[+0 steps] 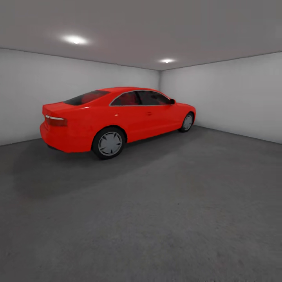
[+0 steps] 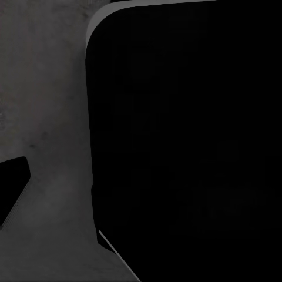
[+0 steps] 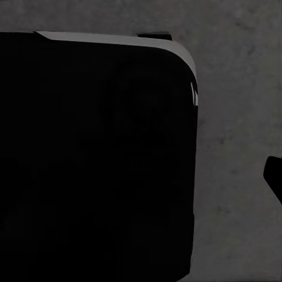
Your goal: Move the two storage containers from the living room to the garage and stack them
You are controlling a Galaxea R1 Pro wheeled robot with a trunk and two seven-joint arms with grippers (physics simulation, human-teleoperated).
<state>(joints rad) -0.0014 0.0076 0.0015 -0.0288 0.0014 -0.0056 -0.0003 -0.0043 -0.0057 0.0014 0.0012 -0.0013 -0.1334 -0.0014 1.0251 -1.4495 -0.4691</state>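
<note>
I am in the garage, with its dark grey concrete floor (image 1: 164, 219) and plain white walls (image 1: 227, 98). The two storage containers are out of view, and so is the living room. Both wrist views look down at the floor (image 2: 47, 88) (image 3: 235, 147) beside a large black rounded body (image 2: 188, 147) (image 3: 94, 158) that looks like my own base. A small black sliver (image 2: 12, 191) (image 3: 273, 179) cuts into the edge of each wrist view; I cannot tell what it is.
A red car (image 1: 117, 117) stands at the back left, its rear toward me and its nose near the far corner. Bare concrete stretches from the car to the right wall and toward me. Two ceiling lights (image 1: 75, 39) are on.
</note>
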